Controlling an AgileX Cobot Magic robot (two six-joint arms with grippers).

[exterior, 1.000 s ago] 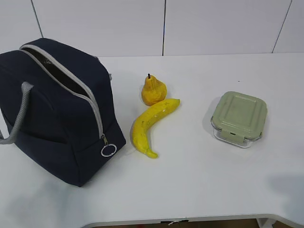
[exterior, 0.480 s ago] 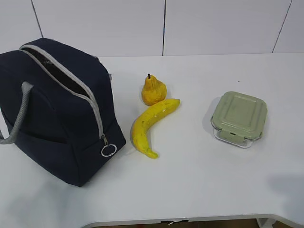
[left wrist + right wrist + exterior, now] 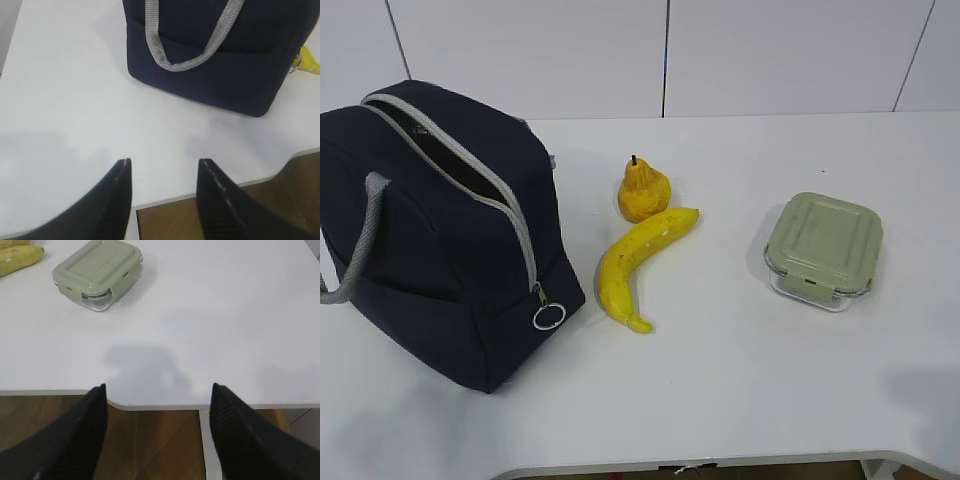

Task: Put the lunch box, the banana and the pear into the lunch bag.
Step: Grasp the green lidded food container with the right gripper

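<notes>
The navy lunch bag [image 3: 440, 230] stands at the left of the table with its grey zipper undone and its top gaping. To its right the small yellow-orange pear [image 3: 642, 190] rests against the curved banana [image 3: 635, 262]. Further right sits the lunch box [image 3: 822, 250], clear glass with a sage-green lid. My left gripper [image 3: 164, 165] hangs open over the table's near edge, well short of the lunch bag [image 3: 220, 55], nothing between its fingers. My right gripper [image 3: 158, 387] is open wide over the near edge, with the lunch box [image 3: 97, 272] far ahead to its left.
The white table [image 3: 740, 380] ends in a front edge with a curved cut-out near each gripper, brown floor below. A grey webbing handle [image 3: 192, 45] droops down the bag's near side. The banana's tip [image 3: 20, 257] shows at the right wrist view's top left.
</notes>
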